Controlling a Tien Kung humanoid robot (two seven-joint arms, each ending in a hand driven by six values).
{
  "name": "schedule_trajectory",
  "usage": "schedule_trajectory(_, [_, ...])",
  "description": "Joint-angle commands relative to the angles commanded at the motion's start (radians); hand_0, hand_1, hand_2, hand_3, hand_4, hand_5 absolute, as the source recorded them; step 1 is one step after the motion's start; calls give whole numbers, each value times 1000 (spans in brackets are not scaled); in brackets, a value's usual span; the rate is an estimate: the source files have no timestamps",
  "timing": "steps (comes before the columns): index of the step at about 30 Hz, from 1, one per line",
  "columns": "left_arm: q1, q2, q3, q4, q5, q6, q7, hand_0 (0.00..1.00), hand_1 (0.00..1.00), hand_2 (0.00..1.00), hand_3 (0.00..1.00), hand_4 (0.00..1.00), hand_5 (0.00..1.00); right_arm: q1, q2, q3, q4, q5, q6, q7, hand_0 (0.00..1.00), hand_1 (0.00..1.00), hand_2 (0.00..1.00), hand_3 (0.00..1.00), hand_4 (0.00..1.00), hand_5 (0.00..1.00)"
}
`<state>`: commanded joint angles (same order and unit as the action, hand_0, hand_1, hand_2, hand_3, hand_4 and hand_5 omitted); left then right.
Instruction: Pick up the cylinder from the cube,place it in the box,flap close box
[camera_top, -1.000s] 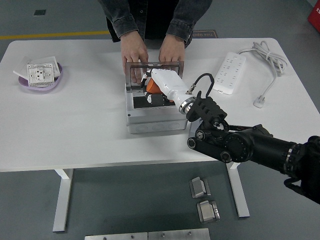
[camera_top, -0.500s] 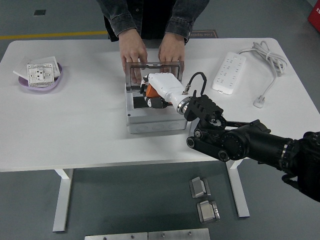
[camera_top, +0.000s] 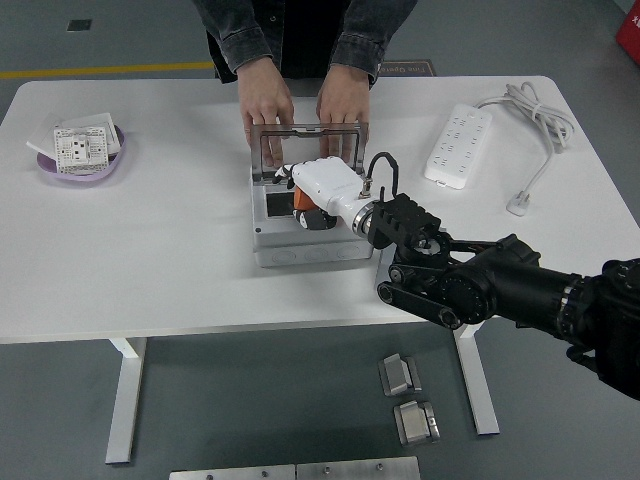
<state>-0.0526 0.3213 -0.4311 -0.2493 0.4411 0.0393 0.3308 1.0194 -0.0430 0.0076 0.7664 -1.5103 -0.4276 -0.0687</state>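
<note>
A grey box (camera_top: 300, 250) stands at the table's middle. Its lid (camera_top: 264, 150) stands upright at the back. A person at the far side holds the lid's top edge with the left-side hand (camera_top: 266, 105) and the right-side hand (camera_top: 343, 100). My right hand (camera_top: 305, 198), white-backed on a black arm, reaches from the right down into the box. It is letting go of an orange cylinder (camera_top: 300, 201), which shows only partly under the hand. The box's inside is mostly hidden by the hand. My left arm is out of view.
A purple bowl (camera_top: 115, 165) holding a white block (camera_top: 80, 147) sits at the far left. A white power strip (camera_top: 458, 146) with its cable (camera_top: 535, 115) lies at the far right. Metal parts (camera_top: 405, 395) lie on the floor below.
My right hand has moved left and down with the orange cylinder, from the box's opening deeper into the box. The person's hands have stayed on the lid.
</note>
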Motion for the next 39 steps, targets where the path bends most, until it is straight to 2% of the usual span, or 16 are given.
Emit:
schedule_trajectory(2, [0,0,-1,0,1,0,0,753,764,725,845,720,423,1,-1,1,-3,-4,6,1,687,683,734,810,673,2])
schedule_trajectory(3, [0,0,-1,0,1,0,-1,753,763,725,843,720,423,1,-2,1,-4,-5,9,2,781,730,758,839,711,2])
schedule_trajectory(13, [1,-2,-1,-1,0,1,-2,753,763,725,844,720,422,-10,-17,22,8,9,-5,3,797,736,760,841,725,25])
schedule_trajectory(16, [3,-3,-1,-1,0,1,-2,753,763,725,844,720,422,-31,-39,78,42,-2,-16,-4,799,738,757,843,736,46])
schedule_trajectory(23, [9,-8,0,1,-3,1,-2,752,763,724,844,719,422,-84,-100,215,170,-35,-34,-16,797,736,754,843,744,66])
schedule_trajectory(29, [9,-7,1,1,-4,1,-1,752,763,723,844,719,422,-78,-128,305,235,-72,-27,-33,800,736,754,839,747,80])
schedule_trajectory(32, [8,-6,3,1,-6,1,-1,752,763,723,844,719,422,-61,-129,326,226,-71,-23,-36,800,736,754,839,747,80])
schedule_trajectory(39, [6,-5,14,1,-13,0,1,751,763,723,844,717,420,7,-97,290,122,15,-9,-20,800,734,755,834,746,105])
